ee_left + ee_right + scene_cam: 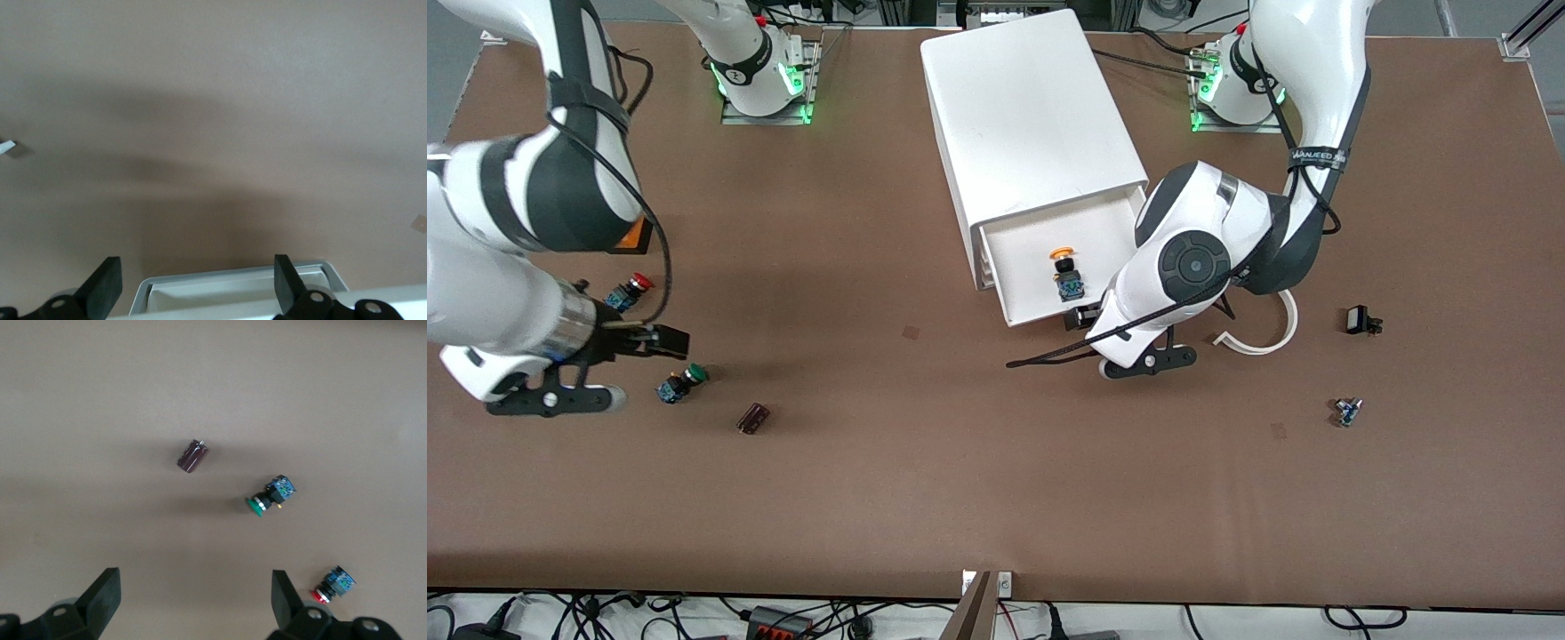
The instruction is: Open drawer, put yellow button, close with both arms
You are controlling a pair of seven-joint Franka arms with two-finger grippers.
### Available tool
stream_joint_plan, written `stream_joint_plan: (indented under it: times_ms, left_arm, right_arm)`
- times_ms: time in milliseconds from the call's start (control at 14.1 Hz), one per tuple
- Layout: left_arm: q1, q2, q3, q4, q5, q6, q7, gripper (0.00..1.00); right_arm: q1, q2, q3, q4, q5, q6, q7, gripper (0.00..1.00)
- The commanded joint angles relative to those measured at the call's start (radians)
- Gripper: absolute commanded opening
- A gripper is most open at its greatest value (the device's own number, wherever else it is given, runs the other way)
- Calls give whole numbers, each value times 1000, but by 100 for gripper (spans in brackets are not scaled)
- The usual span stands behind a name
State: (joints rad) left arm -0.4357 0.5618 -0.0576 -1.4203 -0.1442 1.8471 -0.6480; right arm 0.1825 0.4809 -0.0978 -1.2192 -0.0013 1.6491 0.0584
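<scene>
The yellow button (1063, 271) lies in the pulled-out drawer (1018, 258); the left gripper (193, 283), fingers apart, sits at the drawer's front edge. The right gripper (193, 600) is spread, well apart from the drawer

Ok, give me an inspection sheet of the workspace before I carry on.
Surface: brown table, bare in the middle.
Job's things: drawer pulled open; yellow button lying inside it.
Clutter: red button, green button, dark cylinder toward the right arm's end; white curved strip, two small parts toward the left arm's end.
End effectors: left end effector open at the drawer front; right end effector open over the buttons.
Cables: along the arms.
Surroundings: cables below the table edge.
</scene>
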Motion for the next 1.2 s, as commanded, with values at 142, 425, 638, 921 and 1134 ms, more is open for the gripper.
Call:
stream_joint_plan:
  times_ms: [142,425,638,921,1134]
  left_arm:
    - [18,-170,-51,-277,-46,134,-12,100]
    - [18,-250,-94,-408,-57,162,-10,100]
    - [20,-269,-123,-442,-60,161,-10,100]
    - [20,-313,-149,-501,-109,159,-10,100]
    - [18,-370,-159,-568,-132,159,-10,100]
  right_arm:
    - [-96,-109,-5,-43,15,-3,-49,100]
    - [-176,-194,22,-60,15,-40,-49,100]
    - [-227,-232,67,-100,15,-41,-51,100]
    - [-227,-262,63,-140,-2,-83,-71,100]
    - [-225,-338,64,-257,-23,-55,-78,100]
